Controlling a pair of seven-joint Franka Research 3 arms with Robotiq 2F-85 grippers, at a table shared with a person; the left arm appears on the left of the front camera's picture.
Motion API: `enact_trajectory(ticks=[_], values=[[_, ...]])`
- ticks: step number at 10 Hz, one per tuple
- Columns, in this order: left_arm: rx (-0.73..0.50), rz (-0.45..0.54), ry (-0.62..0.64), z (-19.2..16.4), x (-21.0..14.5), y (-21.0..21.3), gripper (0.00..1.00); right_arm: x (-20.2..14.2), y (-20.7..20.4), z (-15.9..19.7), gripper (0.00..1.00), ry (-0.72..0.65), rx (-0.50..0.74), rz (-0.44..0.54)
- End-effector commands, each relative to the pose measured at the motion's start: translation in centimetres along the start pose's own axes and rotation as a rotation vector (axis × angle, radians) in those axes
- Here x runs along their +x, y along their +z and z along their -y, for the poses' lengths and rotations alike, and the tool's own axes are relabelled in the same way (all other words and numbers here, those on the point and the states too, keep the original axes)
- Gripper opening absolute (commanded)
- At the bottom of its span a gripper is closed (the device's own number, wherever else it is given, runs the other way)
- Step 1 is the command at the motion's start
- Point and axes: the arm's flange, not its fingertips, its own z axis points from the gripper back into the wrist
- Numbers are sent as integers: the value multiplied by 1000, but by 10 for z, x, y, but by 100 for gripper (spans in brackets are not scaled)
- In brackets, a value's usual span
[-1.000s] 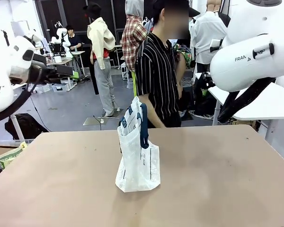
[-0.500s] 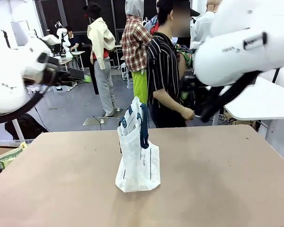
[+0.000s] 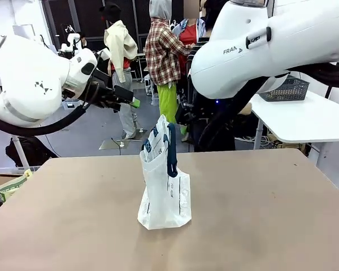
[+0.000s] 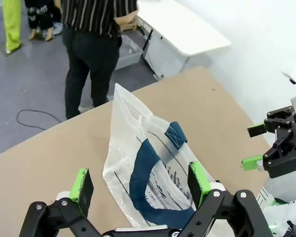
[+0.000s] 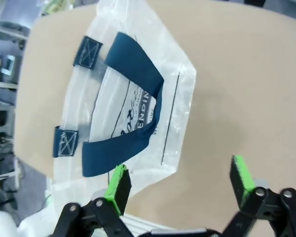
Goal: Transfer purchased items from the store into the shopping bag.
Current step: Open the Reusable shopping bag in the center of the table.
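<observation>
Bag: the shopping bag (image 3: 165,186) stands upright on the brown table (image 3: 260,214), a little left of the middle and apart from both arms. You see translucent white plastic, creased, narrow at the top and wider at the base. One navy strap handle (image 3: 172,149) hangs down its front face, with a small navy stitched tab (image 3: 147,147) at the upper edge. Dark print runs down the side; it is too small to read from the front.

Left wrist view: the bag (image 4: 138,143) lies below the camera, its navy strap curling across the lettered panel. Your left gripper (image 4: 140,183) hangs above it with green pads wide apart and nothing between them.

Right wrist view: the bag (image 5: 133,84) is seen from above, with one looped strap and two stitched tabs. Your right gripper (image 5: 180,185) is spread wide and empty, over the bag's edge and the bare table.

The front view has the left gripper (image 3: 123,98) raised, above and left of the bag.

The dark grey lattice basket (image 3: 288,89) sits on a white side table (image 3: 305,118), well apart from the bag. A person in a striped shirt (image 4: 96,19) stands beside that table.
</observation>
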Motion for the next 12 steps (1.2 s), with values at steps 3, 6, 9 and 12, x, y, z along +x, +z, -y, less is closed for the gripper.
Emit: enact_trajectory(ticks=[3, 6, 9, 12], values=[[-34, -93, -52, 14, 4, -45, 100, 13, -12, -23, 100, 62, 62, -44], [-77, -161, -53, 31, -4, -71, 100, 20, -24, -43, 100, 72, 123, -98], [-87, -206, -28, 26, -13, -87, 100, 31, -36, -56, 100, 78, 153, -129], [-84, -212, -3, 20, -17, -87, 100, 28, -12, -68, 100, 107, 102, -93]])
